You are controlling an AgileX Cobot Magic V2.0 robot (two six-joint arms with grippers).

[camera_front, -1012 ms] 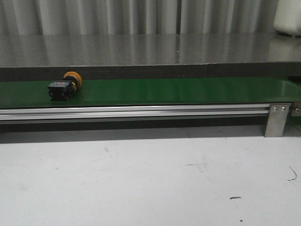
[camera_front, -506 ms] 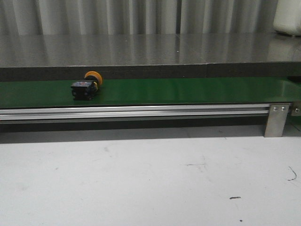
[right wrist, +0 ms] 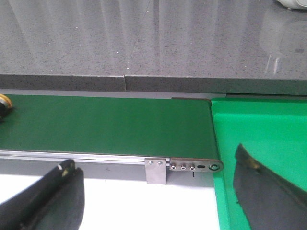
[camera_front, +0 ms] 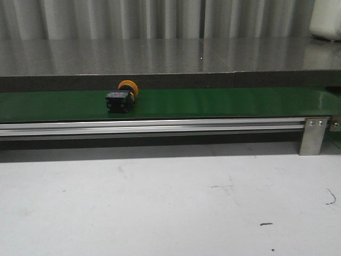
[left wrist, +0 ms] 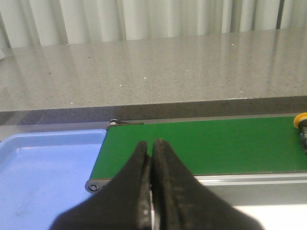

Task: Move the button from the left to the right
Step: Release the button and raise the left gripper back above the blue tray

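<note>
The button [camera_front: 121,97], orange-yellow cap and black boxy body, lies on its side on the green conveyor belt [camera_front: 213,102], left of centre in the front view. Its cap shows at the edge of the left wrist view as the button [left wrist: 302,123], and at the edge of the right wrist view as the button [right wrist: 4,106]. My left gripper [left wrist: 151,143] is shut with nothing between its fingers, over the belt's left end. My right gripper [right wrist: 153,165] stands wide open near the belt's right end, holding nothing. Neither gripper shows in the front view.
A blue tray [left wrist: 43,167] sits beyond the belt's left end. A green bin [right wrist: 261,139] sits past the right end. A grey stone counter [camera_front: 160,53] runs behind the belt, with an aluminium rail [camera_front: 149,127] and bracket [camera_front: 313,134] in front.
The button has travelled steadily to the right along the belt, from the far left toward the middle. Nothing else has moved.
</note>
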